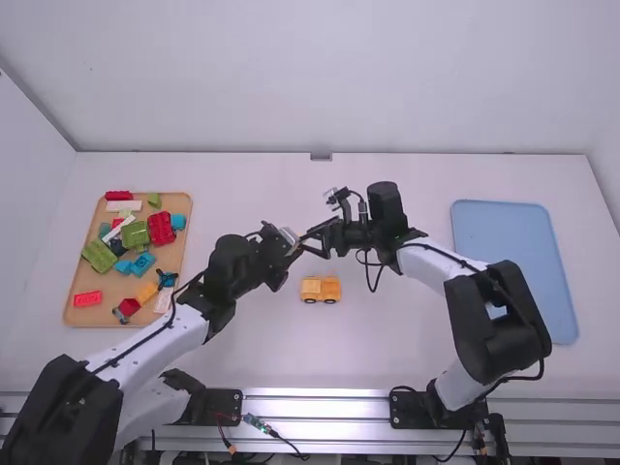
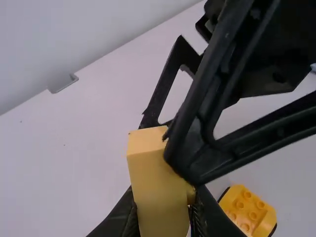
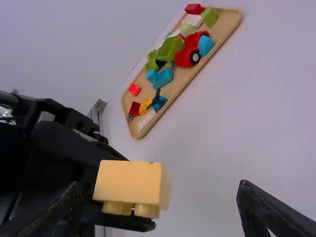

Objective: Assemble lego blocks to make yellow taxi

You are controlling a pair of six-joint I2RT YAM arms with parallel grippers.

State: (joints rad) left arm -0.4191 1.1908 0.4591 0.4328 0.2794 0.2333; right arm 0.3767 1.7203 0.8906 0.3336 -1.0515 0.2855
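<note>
My left gripper (image 1: 294, 246) is above the table, left of the yellow vehicle (image 1: 320, 290), which stands on the tabletop. In the left wrist view, my left gripper (image 2: 160, 215) is shut on a yellow block (image 2: 158, 187); the studded yellow vehicle (image 2: 247, 212) lies beyond. My right gripper (image 1: 312, 238) faces it from the right. Its fingers are apart in the right wrist view, where the right gripper (image 3: 158, 186) has the yellow block (image 3: 129, 181) in its gap, nearer the left finger. Whether that finger touches the block, I cannot tell.
A wooden tray (image 1: 180, 254) of mixed blocks and a small red tractor (image 1: 161, 229) sits at the table's left. On the right lies a blue tray (image 1: 504, 232), partly behind the right arm. Both grippers meet closely above the middle of the white table (image 1: 387, 358).
</note>
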